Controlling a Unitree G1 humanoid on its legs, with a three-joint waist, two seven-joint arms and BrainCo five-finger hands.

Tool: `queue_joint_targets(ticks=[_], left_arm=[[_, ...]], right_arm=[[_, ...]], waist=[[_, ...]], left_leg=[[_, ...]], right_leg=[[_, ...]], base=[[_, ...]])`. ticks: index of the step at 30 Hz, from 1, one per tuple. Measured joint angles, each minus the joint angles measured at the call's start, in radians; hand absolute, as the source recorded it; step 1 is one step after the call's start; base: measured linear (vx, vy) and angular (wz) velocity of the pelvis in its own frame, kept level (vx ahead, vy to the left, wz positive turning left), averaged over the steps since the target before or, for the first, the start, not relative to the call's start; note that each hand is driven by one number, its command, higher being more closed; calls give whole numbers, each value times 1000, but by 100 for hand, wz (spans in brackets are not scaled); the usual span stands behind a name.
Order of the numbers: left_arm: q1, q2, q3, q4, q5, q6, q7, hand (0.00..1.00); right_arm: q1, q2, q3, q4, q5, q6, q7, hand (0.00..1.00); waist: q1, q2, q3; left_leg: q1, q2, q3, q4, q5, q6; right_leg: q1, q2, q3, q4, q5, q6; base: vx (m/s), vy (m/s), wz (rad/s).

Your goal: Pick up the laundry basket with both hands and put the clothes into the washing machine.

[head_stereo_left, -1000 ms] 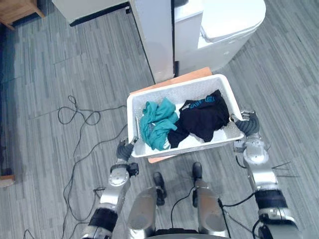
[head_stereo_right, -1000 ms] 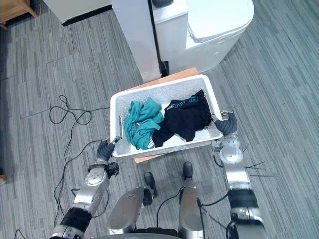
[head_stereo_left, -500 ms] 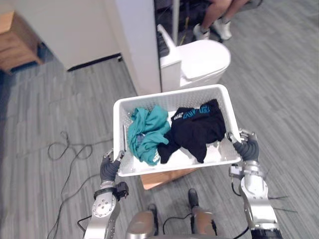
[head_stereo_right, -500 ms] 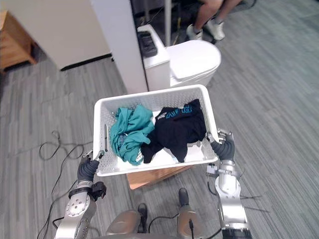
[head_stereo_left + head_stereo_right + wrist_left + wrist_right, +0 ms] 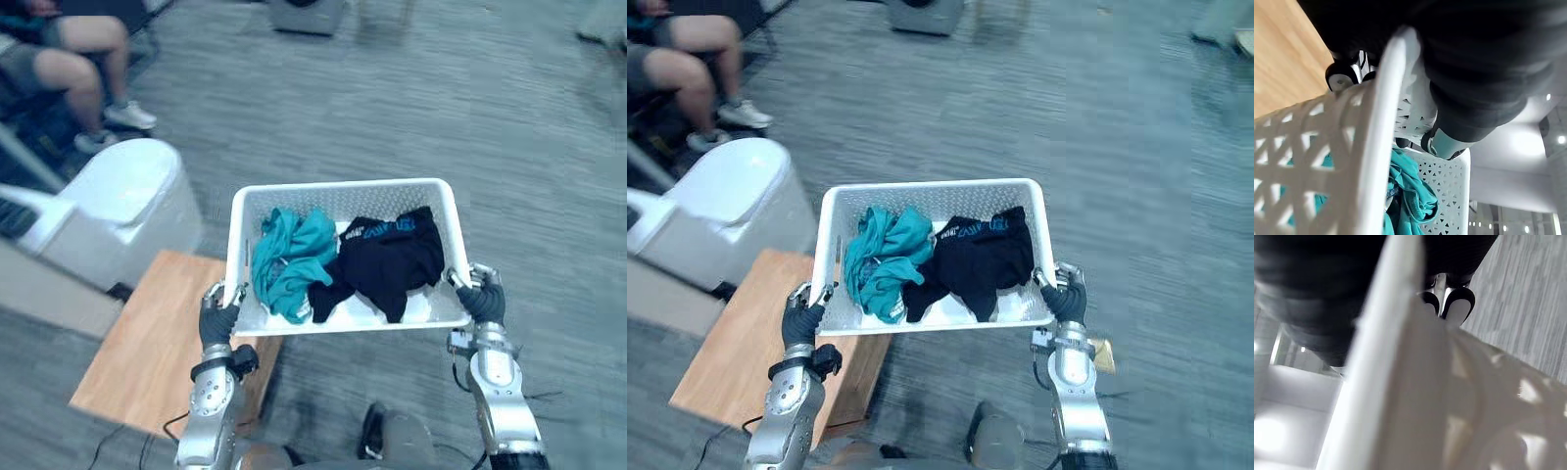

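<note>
Left hand [image 5: 217, 319] and right hand [image 5: 482, 302] each curl round an end rim of the laundry basket [image 5: 338, 186], carried mid-frame with its long axis running left to right between them. The white toilet [image 5: 113, 211] lies toward the upper left, nearer the left hand. One basket, one toilet, two clothes: a teal garment [image 5: 289, 259] and a black garment [image 5: 392, 262]

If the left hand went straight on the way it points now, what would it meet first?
The laundry basket itself: the left hand is curled on the rim at its left end, so it would press into that wall. The teal garment lies just inside, though depth is hard to judge.
</note>
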Motion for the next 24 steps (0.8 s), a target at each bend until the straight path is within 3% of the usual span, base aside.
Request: queue_joint_targets(ticks=[1,2,3,4,6,9,10,11,12,14,15,17,18,19,20,21,22,24], left_arm=[[3,1,-3,0,-3,0,0,100],[7,2,-9,2,-9,0,1,100],[16,0,-16,4,-18,0,3,100],[20,-1,-19,6,-19,0,5,100],[42,1,-29,10,-20,-6,11,100],[46,12,-29,12,-20,-9,12,100],[48,15,-29,13,-21,-10,13,100],[52,16,-29,15,-21,-10,13,100],[56,22,-28,17,-21,-9,18,100],[53,15,-25,12,-21,-9,23,100],[62,16,-21,12,-20,-5,35,100],[95,22,-12,12,-20,-7,37,100],[105,33,-12,12,-19,-6,37,100],[108,42,-12,12,-19,0,37,100],[111,45,-13,12,-16,3,37,100],[111,45,-15,12,-15,6,37,100],[110,47,-16,12,-9,5,37,100],[103,69,-17,12,-6,-1,38,100]], right_arm=[[0,-3,0,0,4,1,0,100],[0,-8,0,0,5,1,-2,100],[2,-11,0,-1,10,2,-10,100],[4,-11,0,-1,16,2,-12,100],[7,-15,6,-7,26,1,-12,100],[6,-31,21,-8,26,1,-12,100],[6,-31,25,-8,26,1,-14,100],[8,-31,29,-7,27,1,-14,100],[6,-31,40,-8,33,1,-18,100],[-5,-51,53,-6,35,2,-27,100],[-6,-50,67,-2,35,4,-29,100],[-8,-46,91,2,34,5,-29,100],[-11,-38,96,18,33,3,-29,100],[-13,-25,96,49,32,3,-29,100],[-13,-17,96,94,30,3,-28,100],[-13,-15,97,119,29,3,-28,100],[-13,-15,97,128,29,3,-28,100],[-23,-11,98,124,29,-2,-26,100]], waist=[[2,2,0],[4,4,1],[6,2,3],[11,-1,3],[35,-1,4],[40,18,-4],[50,22,-8],[66,21,-11],[81,17,-22],[91,13,-25],[95,8,-28],[100,2,-31],[94,-3,-29],[91,-15,-26],[89,-18,-28],[85,-10,-32],[73,8,-39],[42,18,-45]], left_leg=[[-26,20,-45,81,25,35],[-62,25,-126,173,24,36],[-125,-52,-295,254,16,23],[-145,-99,-347,256,12,18],[-206,-211,-454,180,3,7],[-296,-273,-517,-73,23,-13],[-332,-291,-535,-240,138,-27],[-328,-296,-525,-264,201,-23],[-306,-321,-502,-279,219,25],[-343,-325,-470,-187,176,96],[-339,-328,-448,-151,146,119],[-260,-358,-428,-196,95,130],[-198,-379,-426,-229,59,151],[-137,-404,-427,-248,41,150],[-42,-430,-432,-304,30,149],[14,-436,-436,-352,30,150],[73,-435,-450,-406,30,150],[149,-434,-471,-481,29,147]], right_leg=[[6,16,23,1,-4,-10],[22,34,52,-2,-10,-19],[67,45,101,-30,-12,-22],[88,46,126,-44,-12,-22],[149,45,191,-108,-9,-17],[229,40,218,-209,-4,-3],[262,30,233,-259,-10,15],[274,23,250,-277,-11,20],[298,9,291,-319,-10,26],[309,-8,311,-349,29,67],[314,-24,313,-320,34,92],[236,-43,325,-68,-3,167],[159,-58,338,171,1,239],[87,-86,339,389,22,264],[21,-123,287,584,-3,204],[-15,-143,233,638,-23,148],[-65,-159,144,636,-45,105],[-174,-153,17,492,-65,73]], base=[[226,-202,-121],[261,-104,-117],[283,-42,-111],[301,47,-117],[321,135,-96],[299,191,-44],[380,256,-39],[541,343,-52],[540,285,-36],[576,317,-14],[470,317,-12],[486,302,-17],[429,210,-5],[440,148,1],[445,123,3],[448,123,4],[452,127,14],[492,89,21]])
